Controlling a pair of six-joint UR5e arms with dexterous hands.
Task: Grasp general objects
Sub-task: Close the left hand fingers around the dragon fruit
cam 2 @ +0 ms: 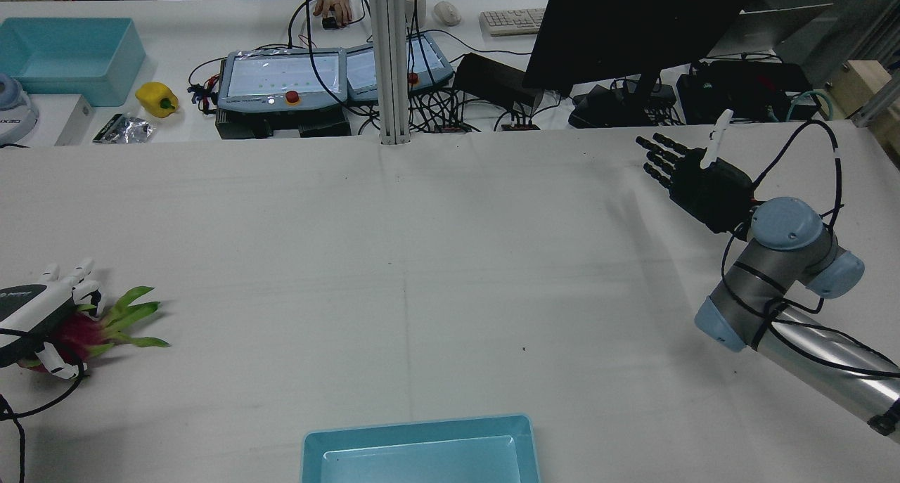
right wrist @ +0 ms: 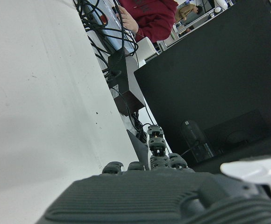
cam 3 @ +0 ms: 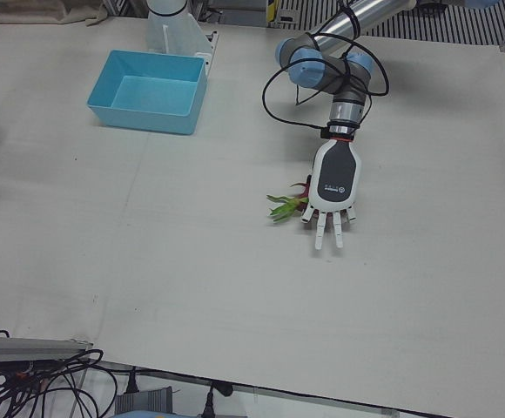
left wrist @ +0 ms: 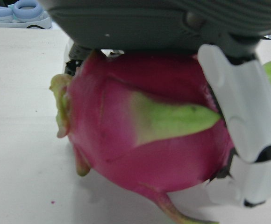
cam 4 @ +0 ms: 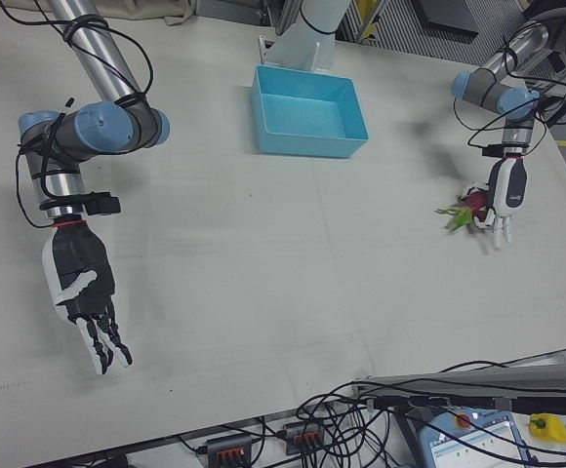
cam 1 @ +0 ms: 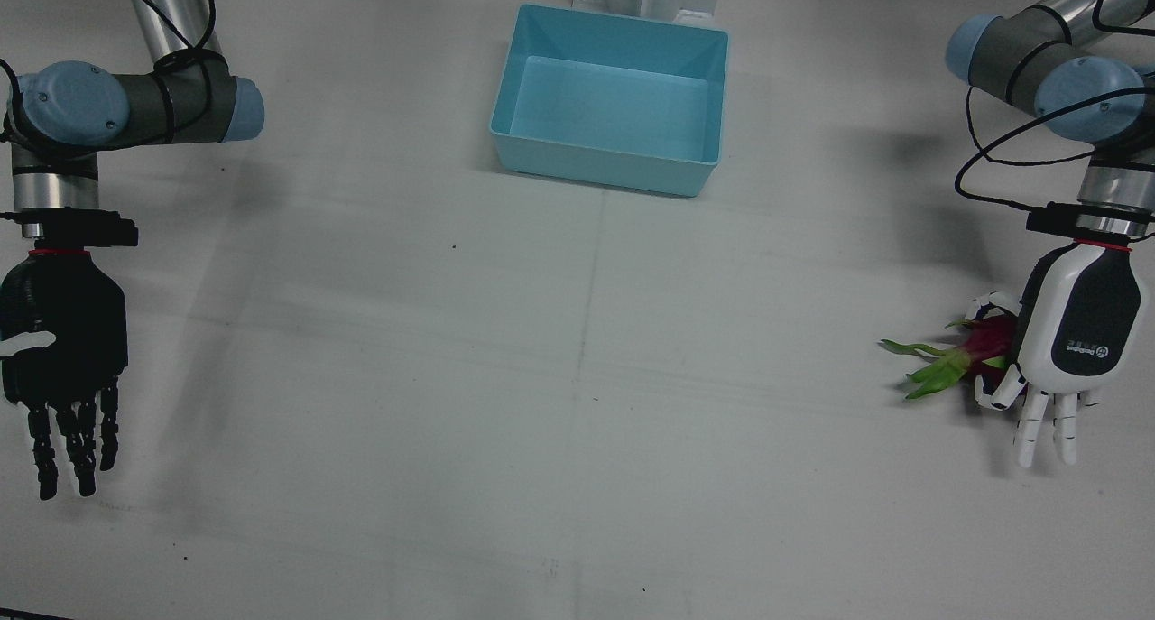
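- The white left hand (cam 1: pixel 1074 331) lies palm down over a dragon fruit (cam 1: pixel 988 340) on the white table (cam 1: pixel 577 376), well in from the table's edge on the robot's left side.
- The left hand view shows a white finger (left wrist: pixel 247 126) curled against the fruit's magenta skin, with the palm pressed on top; the other fingers stretch straight out past the fruit in the front view, so the hand partly clasps it, and the fruit rests on the table.
- The fruit's green leaf tips (cam 1: pixel 925 367) poke out toward the table's middle.
- A small logo with writing marks the back of the left hand, too small to read.
- The black right hand (cam 1: pixel 61 349) hangs empty above the table's opposite side, fingers spread.
- A light blue bin (cam 1: pixel 614 97) sits empty at the robot's side of the table, between the arms.
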